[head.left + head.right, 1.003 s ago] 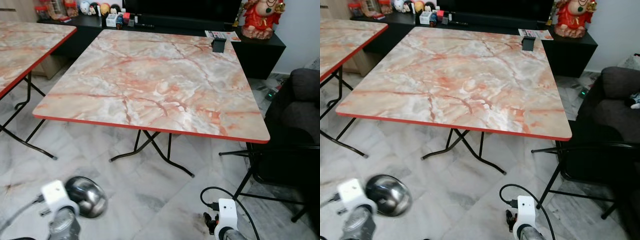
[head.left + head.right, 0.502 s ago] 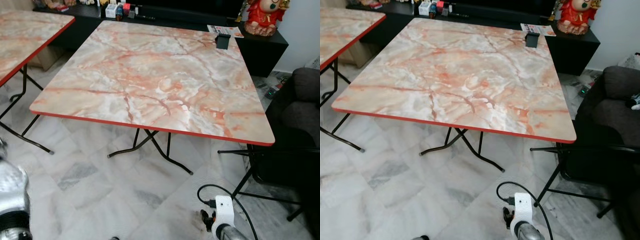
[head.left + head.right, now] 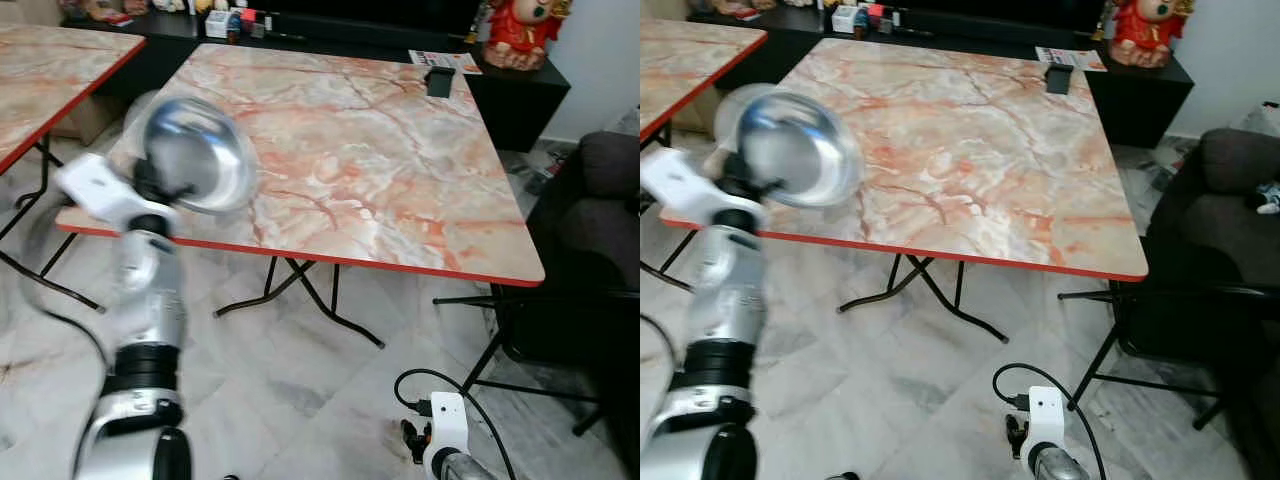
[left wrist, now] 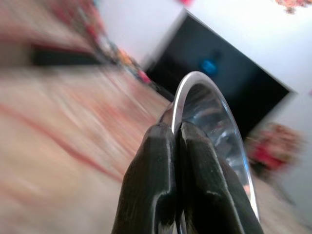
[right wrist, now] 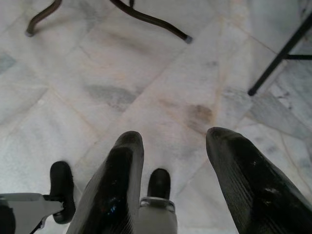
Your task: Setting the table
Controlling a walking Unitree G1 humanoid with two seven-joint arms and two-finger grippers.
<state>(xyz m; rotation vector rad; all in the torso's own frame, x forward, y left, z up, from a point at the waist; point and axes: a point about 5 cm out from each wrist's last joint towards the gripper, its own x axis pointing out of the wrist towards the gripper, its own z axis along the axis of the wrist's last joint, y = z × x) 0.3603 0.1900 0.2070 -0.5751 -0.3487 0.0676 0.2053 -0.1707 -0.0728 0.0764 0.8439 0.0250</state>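
Bowl of polished steel is held by its rim in the left gripper, whose fingers are pinched tight on the thin edge, above the near left corner of the marble-patterned desk. The bowl is tipped on its side and blurred by motion, and has not been set down. With so narrow a hold on smooth metal, the bowl could be slipped or twisted loose by a fast swing, or knocked against the red desk edge and dropped to the tiled floor. The right gripper is kept low over the floor, its fingers spread apart and nothing held.
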